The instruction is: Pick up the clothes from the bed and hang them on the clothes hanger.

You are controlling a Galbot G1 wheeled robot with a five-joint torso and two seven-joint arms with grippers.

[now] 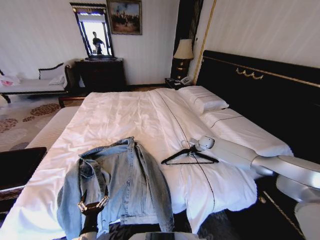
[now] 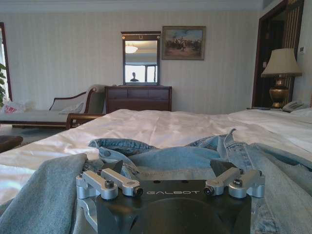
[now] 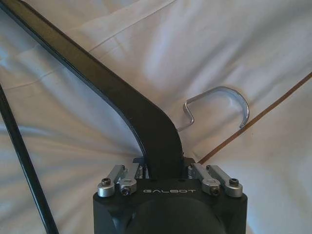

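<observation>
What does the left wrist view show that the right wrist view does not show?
Left wrist view alone: the light-blue denim jacket under the open left gripper, plus the dark wooden dresser and framed mirror.

Right wrist view alone: the thin black clothes hanger with its silver hook, the right gripper closed on it.

Both: the bed's white duvet.

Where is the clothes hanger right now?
In the head view the clothes hanger lies on the bed, right of the jacket, with the right gripper at its neck.
</observation>
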